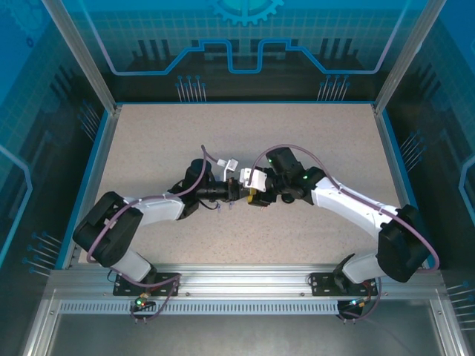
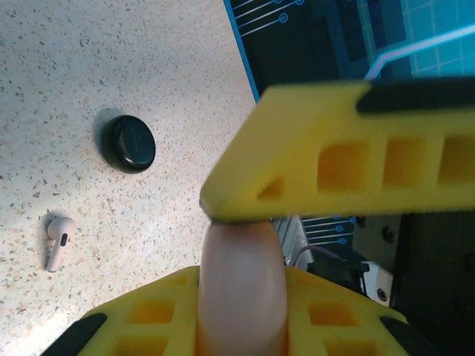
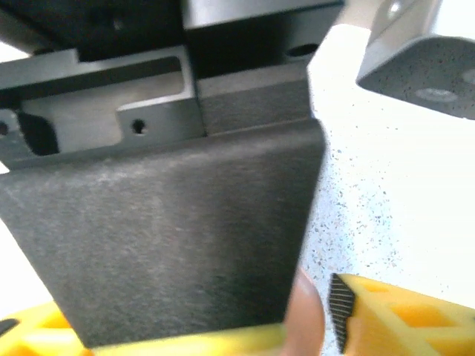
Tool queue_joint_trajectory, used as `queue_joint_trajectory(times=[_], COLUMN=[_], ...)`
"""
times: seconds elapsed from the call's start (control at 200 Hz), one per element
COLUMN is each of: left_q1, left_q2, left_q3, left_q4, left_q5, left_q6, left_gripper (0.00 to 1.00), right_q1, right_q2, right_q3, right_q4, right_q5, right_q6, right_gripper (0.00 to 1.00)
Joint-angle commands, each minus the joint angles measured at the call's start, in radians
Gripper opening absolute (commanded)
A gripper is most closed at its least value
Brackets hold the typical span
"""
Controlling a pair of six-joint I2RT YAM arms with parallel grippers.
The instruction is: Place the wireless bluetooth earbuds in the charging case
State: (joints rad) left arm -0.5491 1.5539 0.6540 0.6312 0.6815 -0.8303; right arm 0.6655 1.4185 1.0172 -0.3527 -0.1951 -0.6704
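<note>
Cases come first: one pink case (image 2: 241,245) sits pinched in the left tool (image 2: 241,280), and its round end pokes out past the yellow fingertips. We think it is a case, but it is so close to the left wrist camera that it looks blurry. The left tool is clenched on it. A yellow finger (image 2: 334,163) of the right tool (image 1: 251,196) touches the edge of the pink case. The right tool has let go, though a dark block (image 3: 171,245) hides most of the right wrist view. From above we see both tools meet nose to nose over the middle of the table (image 1: 312,141). Down on the table lie a pale bud (image 2: 59,239) and, near it but apart, a round black case (image 2: 128,143) that looks shut. So the step in hand looks like passing the pink case from tool to tool, up in the air. No bud is in a case yet. Next, we guess, the right tool must back off without knocking the case. Then a case has to be open before the bud can go in.
</note>
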Motion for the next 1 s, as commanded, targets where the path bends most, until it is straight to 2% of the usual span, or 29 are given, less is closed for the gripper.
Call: queue_joint_trajectory(times=[0.0,0.17,0.305,0.505,0.68,0.775,0.996], left_q1=[-0.005,-0.005,-0.005,-0.010,-0.039,-0.055,-0.087], left_q2=[-0.065,-0.157,-0.244,-0.368,-0.471,-0.512,-0.539], left_q3=[0.023,0.008,-0.018,-0.058,-0.095,-0.117,-0.119], left_q4=[-0.034,-0.103,-0.115,-0.113,-0.116,-0.104,-0.121], left_q5=[0.005,-0.048,-0.072,-0.063,-0.064,-0.066,-0.077], left_q6=[0.081,0.199,0.313,0.485,0.673,0.784,0.959], left_gripper=[0.17,0.13,0.12,0.12,0.10,0.08,0.03], right_q1=[-0.026,-0.087,-0.159,-0.188,-0.191,-0.189,-0.139], right_q2=[-0.052,-0.178,-0.272,-0.367,-0.380,-0.371,-0.362], right_q3=[0.021,-0.043,-0.079,-0.109,-0.088,-0.055,0.002], right_q4=[-0.043,-0.049,-0.072,-0.040,-0.070,-0.109,-0.124], right_q5=[-0.048,-0.149,-0.256,-0.375,-0.510,-0.516,-0.477], right_q6=[0.037,0.069,0.103,0.188,0.225,0.214,0.209], right_gripper=[0.74,0.94,0.97,0.92,0.79,0.74,0.71])
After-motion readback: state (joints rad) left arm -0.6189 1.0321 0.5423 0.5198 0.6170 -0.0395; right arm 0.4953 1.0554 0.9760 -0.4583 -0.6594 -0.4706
